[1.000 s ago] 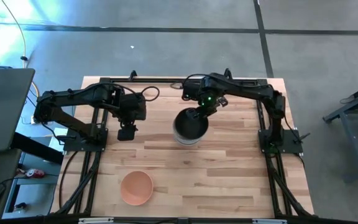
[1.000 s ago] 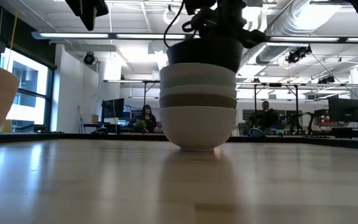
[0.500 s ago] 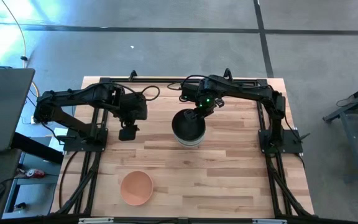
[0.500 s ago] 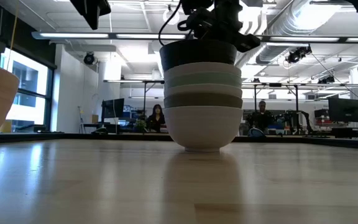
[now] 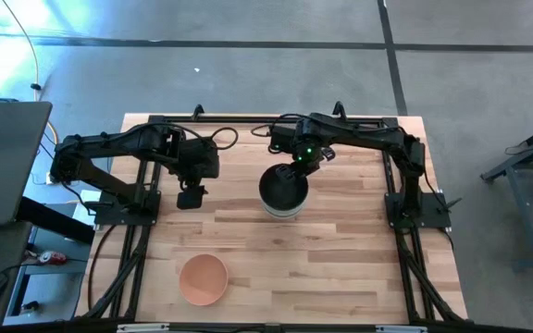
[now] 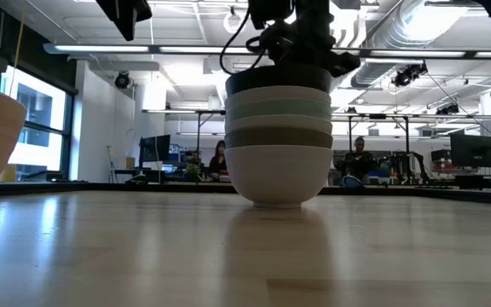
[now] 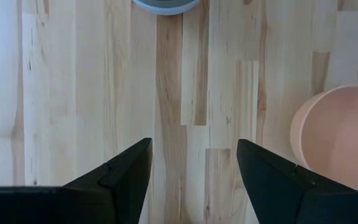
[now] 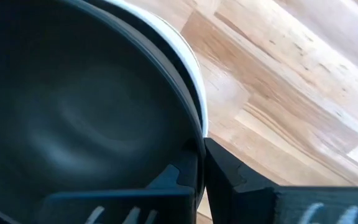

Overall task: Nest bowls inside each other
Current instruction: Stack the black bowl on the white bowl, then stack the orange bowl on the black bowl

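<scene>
A stack of nested bowls (image 5: 283, 192) stands on its white bottom bowl (image 6: 280, 175) at the table's middle. Olive-grey, mint and pale rims show above it, and the black bowl (image 6: 280, 80) sits on top. My right gripper (image 5: 296, 167) is at the black bowl's far rim and is shut on it. The peach bowl (image 5: 203, 278) stands alone near the near edge, also in the left wrist view (image 7: 340, 140). My left gripper (image 5: 190, 196) hovers open above bare wood, left of the stack. My right gripper (image 8: 201, 163) pinches the black bowl's rim (image 8: 194, 138) on its far side. One finger (image 8: 173, 177) is inside the bowl and the other finger (image 8: 241, 177) is outside. It comes from above, pointing down. The bowl sits level, nested in the stack.
Both arm bases stand along the far half of the table (image 5: 340, 268). Bare wood lies between the stack and the peach bowl. People sit at desks in the room beyond the table (image 6: 220, 162).
My right gripper has come down with the black bowl. The bowl stood higher above the stack a second ago and has sunk into the top pale bowl, so only its rim band shows now. My left arm has kept still.
</scene>
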### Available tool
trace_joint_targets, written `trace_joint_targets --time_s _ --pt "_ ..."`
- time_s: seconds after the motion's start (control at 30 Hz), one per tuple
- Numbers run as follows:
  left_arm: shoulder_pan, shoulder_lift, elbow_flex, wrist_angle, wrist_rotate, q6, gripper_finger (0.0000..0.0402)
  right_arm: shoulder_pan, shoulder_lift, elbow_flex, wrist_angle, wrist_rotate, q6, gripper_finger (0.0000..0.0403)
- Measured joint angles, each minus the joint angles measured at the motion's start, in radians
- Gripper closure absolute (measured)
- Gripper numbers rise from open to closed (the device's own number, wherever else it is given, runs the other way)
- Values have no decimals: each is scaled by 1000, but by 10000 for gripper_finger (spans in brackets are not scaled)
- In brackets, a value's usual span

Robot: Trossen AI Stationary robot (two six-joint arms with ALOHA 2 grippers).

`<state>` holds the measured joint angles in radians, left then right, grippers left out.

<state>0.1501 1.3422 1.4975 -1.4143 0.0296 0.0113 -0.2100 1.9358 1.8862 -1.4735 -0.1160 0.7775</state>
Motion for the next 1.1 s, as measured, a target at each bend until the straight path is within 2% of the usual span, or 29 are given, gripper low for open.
trace_joint_targets --time_s 0.27,0.7,0.83,1.1 --pt "0 0 0 -1 0 0 177 0 0 -57 95 -27 0 403" --pt "0 0 0 -2 0 -4 177 0 0 -58 123 -68 -19 398" --pt "0 0 0 -2 0 -4 177 0 0 -58 123 -100 -26 368" --pt "0 0 0 -2 3 -8 177 0 0 -58 144 -96 -31 286"
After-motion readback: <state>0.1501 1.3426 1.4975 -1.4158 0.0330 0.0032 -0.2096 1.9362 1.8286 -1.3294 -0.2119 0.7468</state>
